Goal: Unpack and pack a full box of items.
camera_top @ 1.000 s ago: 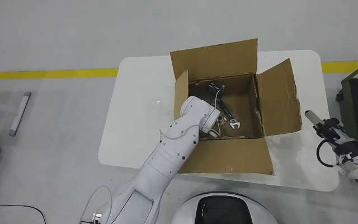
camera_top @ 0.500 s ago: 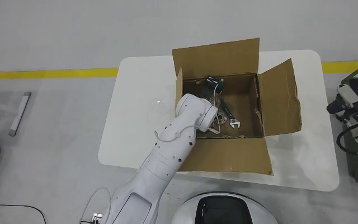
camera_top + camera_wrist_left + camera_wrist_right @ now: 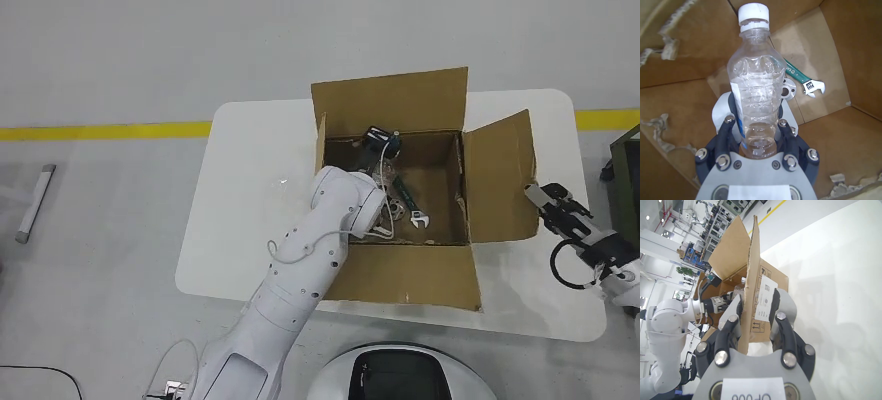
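Left end effector (image 3: pixel 755 113) was clamped around the lower body of a clear water bottle (image 3: pixel 755 75) inside the box (image 3: pixel 405 275). The bottle's long axis ran straight out from the fingers, its white cap pointing toward a box wall. Past the bottle, on the box floor, lay a green-handled wrench (image 3: pixel 802 77) with a metal flange (image 3: pixel 788 90) just beside it. At the box's right flap (image 3: pixel 500 175), the right end effector (image 3: pixel 757 306) stood open, one finger on either side of the flap's edge. The box sat on the white counter (image 3: pixel 250 200). Lifting the bottle out looked to be the left arm's job.
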Action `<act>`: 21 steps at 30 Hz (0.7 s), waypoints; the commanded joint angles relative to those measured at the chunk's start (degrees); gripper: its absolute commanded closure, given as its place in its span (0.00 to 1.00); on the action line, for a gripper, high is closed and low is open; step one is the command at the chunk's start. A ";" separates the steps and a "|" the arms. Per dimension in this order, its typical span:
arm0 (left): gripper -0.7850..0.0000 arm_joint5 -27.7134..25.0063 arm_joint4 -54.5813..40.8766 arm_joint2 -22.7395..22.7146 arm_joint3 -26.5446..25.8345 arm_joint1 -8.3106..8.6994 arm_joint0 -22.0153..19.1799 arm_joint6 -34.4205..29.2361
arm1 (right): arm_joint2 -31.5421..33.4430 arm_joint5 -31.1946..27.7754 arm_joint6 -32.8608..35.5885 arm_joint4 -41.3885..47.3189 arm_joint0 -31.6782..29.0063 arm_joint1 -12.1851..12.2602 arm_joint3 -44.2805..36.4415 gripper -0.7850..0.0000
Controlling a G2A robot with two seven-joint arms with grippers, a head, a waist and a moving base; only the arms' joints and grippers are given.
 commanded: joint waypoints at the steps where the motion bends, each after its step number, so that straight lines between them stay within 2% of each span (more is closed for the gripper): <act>1: 1.00 0.43 0.50 -1.01 -2.13 0.22 0.55 -0.82 | 0.13 0.43 -0.29 -0.02 -0.13 0.01 0.19 1.00; 14: 1.00 0.76 4.99 -7.10 -15.31 1.61 3.65 -5.70 | 0.19 0.87 -1.50 1.65 -0.15 0.08 1.10 1.00; 18: 1.00 0.62 4.86 -7.54 -16.89 1.62 3.93 -6.19 | 0.61 0.81 -1.65 2.25 -0.34 0.12 1.19 1.00; 21: 1.00 -0.19 4.62 -6.91 -16.14 1.57 4.56 -6.13 | 0.82 1.04 -1.90 2.19 -0.66 0.14 1.56 1.00</act>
